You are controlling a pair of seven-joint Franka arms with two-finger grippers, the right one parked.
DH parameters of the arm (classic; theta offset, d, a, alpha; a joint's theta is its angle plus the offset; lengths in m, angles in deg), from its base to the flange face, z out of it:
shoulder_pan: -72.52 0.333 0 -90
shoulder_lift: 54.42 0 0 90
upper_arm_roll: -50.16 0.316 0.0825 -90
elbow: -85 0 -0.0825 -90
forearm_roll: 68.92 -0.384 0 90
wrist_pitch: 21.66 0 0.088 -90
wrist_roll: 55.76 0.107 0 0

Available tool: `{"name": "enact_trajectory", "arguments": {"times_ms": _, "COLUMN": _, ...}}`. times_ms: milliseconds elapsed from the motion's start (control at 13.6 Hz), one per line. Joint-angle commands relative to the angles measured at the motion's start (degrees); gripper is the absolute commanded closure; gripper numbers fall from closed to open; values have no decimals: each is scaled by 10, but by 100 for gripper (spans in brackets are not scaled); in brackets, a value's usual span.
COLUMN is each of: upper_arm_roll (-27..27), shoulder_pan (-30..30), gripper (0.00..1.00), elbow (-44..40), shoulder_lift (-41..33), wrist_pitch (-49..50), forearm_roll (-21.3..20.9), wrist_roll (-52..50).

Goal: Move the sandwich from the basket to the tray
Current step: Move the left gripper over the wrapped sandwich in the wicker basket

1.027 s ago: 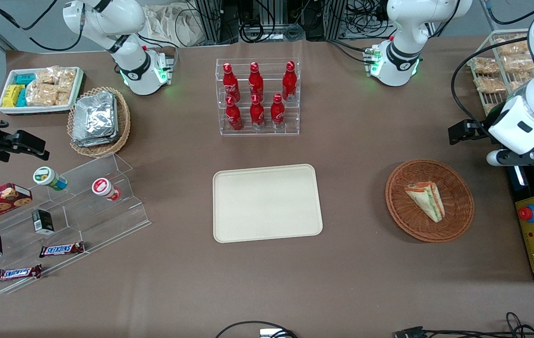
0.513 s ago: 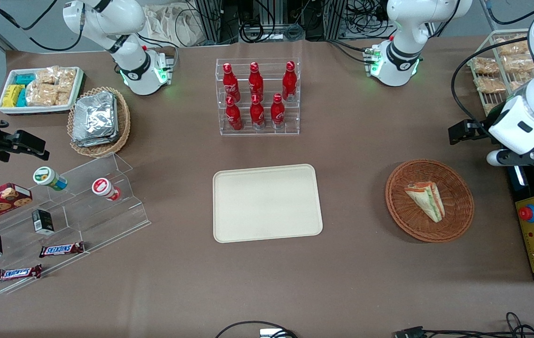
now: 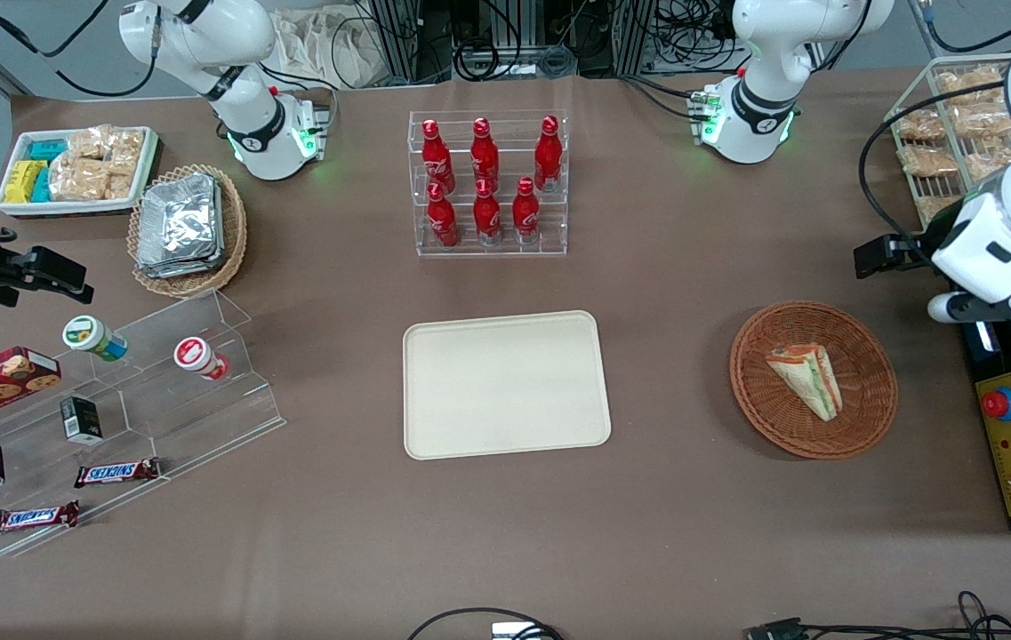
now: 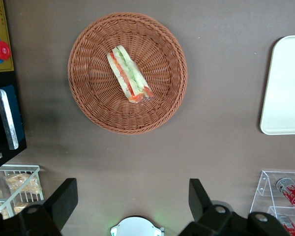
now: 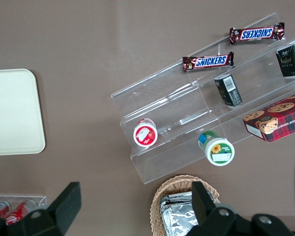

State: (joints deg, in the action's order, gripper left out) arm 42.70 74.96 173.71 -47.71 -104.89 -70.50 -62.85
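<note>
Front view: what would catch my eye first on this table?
Probably the red bottles in their clear rack, farther from the camera than the bare cream tray. Next, the sandwich lying in its round basket toward the working arm's end, where the open gripper hangs high above the table beside the basket.

Front view high, steep; wrist views straight down, sharing tray (image 4: 285, 88).

- My hand (image 4: 132, 204): matt black plastic fingers, spread wide above the counter (image 3: 665, 533).
- Basket (image 3: 870, 342): rough woven wicker.
- Tray (image 3: 505, 384): smooth, matt.
- Sandwich (image 3: 806, 380): glossy clear wrap.
- Counter: matt brown.
</note>
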Motion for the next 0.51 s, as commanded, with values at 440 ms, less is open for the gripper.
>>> {"name": "enact_trajectory", "arguments": {"times_ms": 440, "upper_arm_roll": -1, "shoulder_pan": 3, "gripper": 0, "elbow": -9, "shoulder_lift": 127, "wrist_pitch": -6, "forearm_roll": -2, "wrist_roll": -174}}
